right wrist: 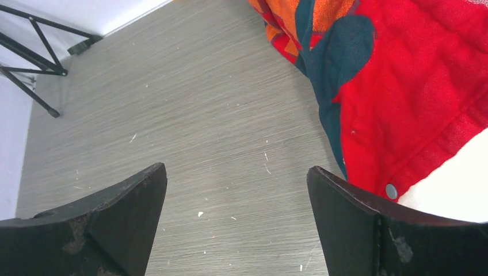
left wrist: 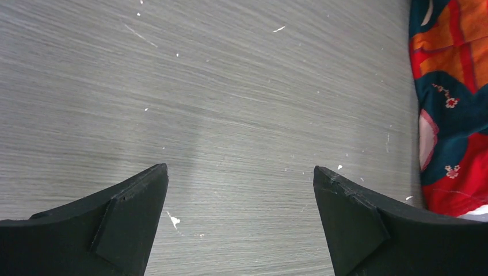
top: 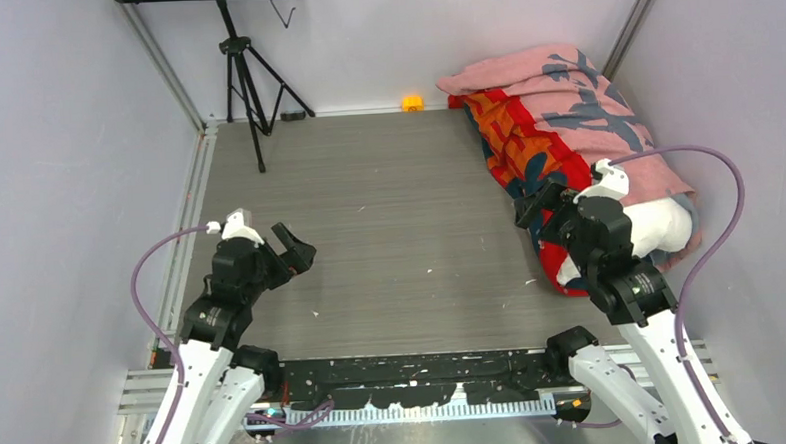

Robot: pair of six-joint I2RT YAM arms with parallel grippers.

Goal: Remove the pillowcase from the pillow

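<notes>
Look for the pillowcase [top: 555, 125] heaped along the right edge and up into the far right corner, red print on the inner side, faded pink reverse folded over the top. Note the pillow [top: 664, 225] poking out white at the heap's near end, just right of the right gripper [top: 531, 208]. Count on both tools being free: spread wide and holding nothing, the right gripper close to the cloth, the left gripper [top: 300, 248] well apart from it, over the bare left half toward the near edge.

Probably best to start at the open mouth. Go for the red hem by the snap [right wrist: 391, 190], just beside the exposed white, and pinch cloth only, never the stuffing beneath. Bring the left gripper across to pin the bare end of the pillow, or to take the hem's other side. Then peel toward the far edge, away from the pinned end, low and steady. Expect bunching and drag, so regrip rather than yank. Watch for the heap jamming against the wall or slipping over the right edge.

Work on a grey wood-grain table [top: 389, 212], scuffed and flecked white. Mind pale walls close on three sides, a tripod [top: 248, 78] toward the far left corner, and a small orange block [top: 412, 103] at the far edge.
</notes>
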